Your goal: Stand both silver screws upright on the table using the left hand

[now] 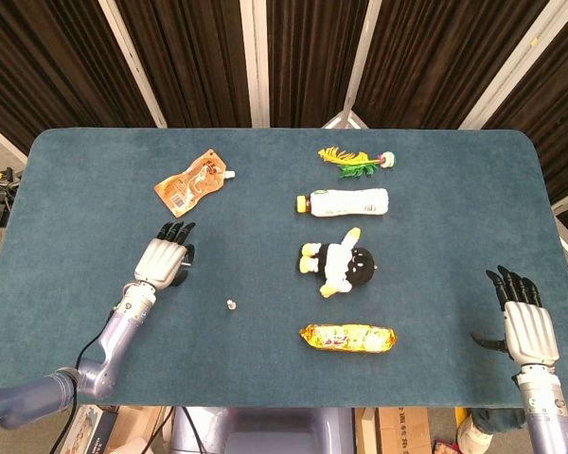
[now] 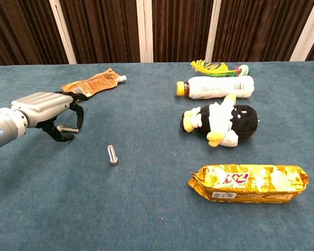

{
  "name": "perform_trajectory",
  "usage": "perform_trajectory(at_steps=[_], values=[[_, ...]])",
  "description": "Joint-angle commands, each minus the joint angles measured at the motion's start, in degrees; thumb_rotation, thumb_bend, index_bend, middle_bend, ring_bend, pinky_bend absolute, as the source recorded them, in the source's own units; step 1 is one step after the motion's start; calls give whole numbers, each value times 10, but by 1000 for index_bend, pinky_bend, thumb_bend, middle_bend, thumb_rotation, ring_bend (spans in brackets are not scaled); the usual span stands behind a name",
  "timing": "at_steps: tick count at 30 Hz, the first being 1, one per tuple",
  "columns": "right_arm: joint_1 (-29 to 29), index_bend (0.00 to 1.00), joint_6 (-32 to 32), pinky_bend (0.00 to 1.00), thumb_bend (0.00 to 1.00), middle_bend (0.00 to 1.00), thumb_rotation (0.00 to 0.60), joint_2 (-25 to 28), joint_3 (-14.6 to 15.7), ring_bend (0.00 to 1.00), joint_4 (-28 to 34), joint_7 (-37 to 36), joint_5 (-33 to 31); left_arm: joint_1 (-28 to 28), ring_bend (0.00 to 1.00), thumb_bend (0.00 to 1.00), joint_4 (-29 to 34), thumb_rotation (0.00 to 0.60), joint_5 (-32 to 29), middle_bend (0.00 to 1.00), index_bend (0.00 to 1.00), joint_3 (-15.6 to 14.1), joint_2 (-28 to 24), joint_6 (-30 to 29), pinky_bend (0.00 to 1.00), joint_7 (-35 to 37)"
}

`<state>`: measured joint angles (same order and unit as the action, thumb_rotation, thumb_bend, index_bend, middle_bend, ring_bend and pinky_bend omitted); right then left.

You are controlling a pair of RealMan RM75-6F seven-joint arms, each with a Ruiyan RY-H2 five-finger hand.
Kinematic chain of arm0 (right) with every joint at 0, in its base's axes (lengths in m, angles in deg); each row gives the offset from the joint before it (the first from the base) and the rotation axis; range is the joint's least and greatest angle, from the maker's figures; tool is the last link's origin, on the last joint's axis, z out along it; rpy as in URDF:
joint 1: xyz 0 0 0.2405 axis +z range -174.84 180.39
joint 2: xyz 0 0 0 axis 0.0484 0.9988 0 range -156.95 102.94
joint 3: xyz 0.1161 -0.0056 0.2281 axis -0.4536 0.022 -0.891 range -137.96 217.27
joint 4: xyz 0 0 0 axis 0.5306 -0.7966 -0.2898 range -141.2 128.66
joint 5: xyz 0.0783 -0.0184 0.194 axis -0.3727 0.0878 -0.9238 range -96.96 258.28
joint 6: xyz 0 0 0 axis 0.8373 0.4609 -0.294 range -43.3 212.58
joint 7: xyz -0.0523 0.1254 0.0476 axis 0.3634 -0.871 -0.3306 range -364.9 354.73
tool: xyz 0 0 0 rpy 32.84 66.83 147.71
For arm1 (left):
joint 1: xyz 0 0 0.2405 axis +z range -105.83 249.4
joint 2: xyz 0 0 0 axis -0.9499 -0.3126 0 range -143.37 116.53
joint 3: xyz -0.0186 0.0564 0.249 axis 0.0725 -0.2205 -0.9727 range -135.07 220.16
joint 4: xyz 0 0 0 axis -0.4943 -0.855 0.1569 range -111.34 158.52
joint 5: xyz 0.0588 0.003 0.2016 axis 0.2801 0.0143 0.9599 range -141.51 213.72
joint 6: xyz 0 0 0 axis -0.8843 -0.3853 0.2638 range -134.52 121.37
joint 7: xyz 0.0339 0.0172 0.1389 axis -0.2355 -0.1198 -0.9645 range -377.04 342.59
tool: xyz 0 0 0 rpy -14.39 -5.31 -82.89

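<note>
Reaching over lying screw (image 2: 68, 128) at left of frame, left hand (image 2: 48, 111) curled fingers around it, grip unclear. Second screw (image 2: 112, 155) lay near middle. Right hand (image 1: 523, 322) rested open, lower right.

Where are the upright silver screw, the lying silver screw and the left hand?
Upright screw (image 2: 112, 155), chest view, on its shaft.
Lying screw (image 2: 69, 128), chest view, on its shaft, beneath the fingers.
Left hand (image 2: 48, 106), chest view, on its back.
</note>
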<state>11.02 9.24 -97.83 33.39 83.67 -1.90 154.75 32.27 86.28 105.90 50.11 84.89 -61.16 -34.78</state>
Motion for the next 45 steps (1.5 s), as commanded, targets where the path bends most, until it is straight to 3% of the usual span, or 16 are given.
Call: perform_trajectory(at_steps=[1, 30, 37, 45], values=[[0, 125, 0, 0, 0, 54, 600, 0, 0, 13, 0, 0, 0, 0, 0, 493, -2, 600, 0, 36, 502, 0, 1, 0, 0, -1], [-1, 131, 0, 0, 0, 54, 600, 2, -3, 13, 4, -8, -5, 7, 0, 580, 10, 600, 3, 58, 549, 8, -3, -6, 0, 24], [-2, 131, -1, 0, 0, 54, 600, 2, -2, 13, 6, -8, -3, 18, 0, 580, 41, 600, 4, 58, 549, 20, -26, -11, 0, 93], [-1, 131, 1, 0, 0, 54, 600, 0, -1, 13, 5, -4, -4, 33, 0, 580, 60, 600, 7, 58, 549, 35, -54, 10, 0, 237]])
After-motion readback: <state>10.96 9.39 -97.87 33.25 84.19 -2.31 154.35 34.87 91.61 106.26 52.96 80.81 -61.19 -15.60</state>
